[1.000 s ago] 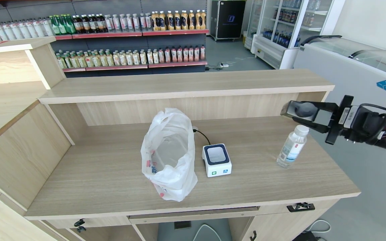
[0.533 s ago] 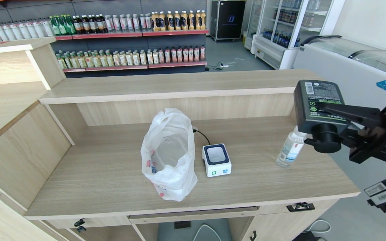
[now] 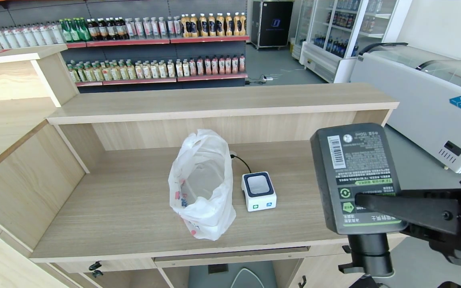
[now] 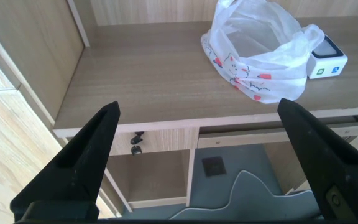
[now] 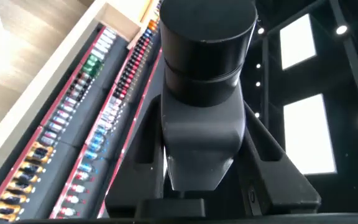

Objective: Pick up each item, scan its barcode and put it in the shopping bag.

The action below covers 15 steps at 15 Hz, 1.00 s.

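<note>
My right gripper (image 3: 374, 206) is shut on a black bottle (image 3: 352, 176), held up close in the right foreground above the counter's front right corner. The bottle hangs cap down (image 3: 368, 254), its printed label and barcode (image 3: 336, 152) facing me. In the right wrist view the black bottle (image 5: 207, 74) sits between the two fingers (image 5: 135, 174). A white plastic shopping bag (image 3: 202, 184) stands open mid-counter, with the small white scanner (image 3: 258, 191) just to its right. My left gripper (image 4: 197, 162) hangs open in front of the counter's edge, the shopping bag (image 4: 260, 53) and scanner (image 4: 328, 59) beyond it.
The wooden counter (image 3: 134, 208) has a raised ledge (image 3: 214, 102) behind it and a side wall (image 3: 26, 176) on the left. Drawer handles (image 3: 358, 247) sit under the front edge. Shelves of drinks (image 3: 154, 68) and a chest freezer (image 3: 434, 96) stand farther back.
My right arm swung the black bottle from the counter's far right toward me and turned its label to face me. It now covers the clear water bottle that stood on the counter's right end.
</note>
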Tool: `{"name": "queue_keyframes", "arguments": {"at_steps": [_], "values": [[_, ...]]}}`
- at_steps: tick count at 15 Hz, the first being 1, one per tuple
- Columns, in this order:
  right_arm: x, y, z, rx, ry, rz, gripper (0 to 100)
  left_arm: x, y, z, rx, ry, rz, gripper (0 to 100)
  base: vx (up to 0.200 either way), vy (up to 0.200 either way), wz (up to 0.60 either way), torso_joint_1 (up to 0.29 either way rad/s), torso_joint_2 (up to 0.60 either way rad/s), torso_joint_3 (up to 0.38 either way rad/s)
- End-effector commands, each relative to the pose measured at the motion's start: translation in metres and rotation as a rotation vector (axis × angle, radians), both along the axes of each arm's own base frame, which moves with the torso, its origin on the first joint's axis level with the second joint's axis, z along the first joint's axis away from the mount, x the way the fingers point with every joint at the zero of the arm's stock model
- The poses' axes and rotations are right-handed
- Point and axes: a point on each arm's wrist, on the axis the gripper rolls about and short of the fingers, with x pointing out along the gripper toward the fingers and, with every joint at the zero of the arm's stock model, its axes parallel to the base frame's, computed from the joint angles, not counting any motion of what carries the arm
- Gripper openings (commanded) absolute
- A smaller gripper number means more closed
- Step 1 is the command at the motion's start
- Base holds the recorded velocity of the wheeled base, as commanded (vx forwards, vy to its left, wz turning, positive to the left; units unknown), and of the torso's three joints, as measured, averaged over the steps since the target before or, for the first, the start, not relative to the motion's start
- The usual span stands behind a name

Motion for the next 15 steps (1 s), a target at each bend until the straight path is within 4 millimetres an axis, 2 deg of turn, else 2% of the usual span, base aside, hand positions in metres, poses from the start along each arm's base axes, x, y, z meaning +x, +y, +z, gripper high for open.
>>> {"name": "queue_keyframes", "arguments": {"at_steps": [1,7,12,15], "values": [[-0.025,-0.012,0.007,-0.014,-0.033,-0.042,0,0.000,0.000,0.000,0.000,0.002,-0.002,100,0.000,0.000,0.00,0.000,0.00,0.000],[-0.065,-0.034,0.006,-0.117,-0.001,-0.042,0,0.000,0.000,0.000,0.000,0.002,-0.002,100,0.000,0.000,0.00,0.000,0.00,0.000],[-0.058,-0.029,0.008,-0.126,-0.020,-0.035,0,0.000,0.000,0.000,0.000,0.002,0.000,100,0.000,0.000,0.00,0.000,0.00,0.000],[-0.057,-0.032,0.009,-0.124,-0.015,-0.066,0,0.000,0.000,0.000,0.000,0.002,0.000,100,0.000,0.000,0.00,0.000,0.00,0.000]]}}
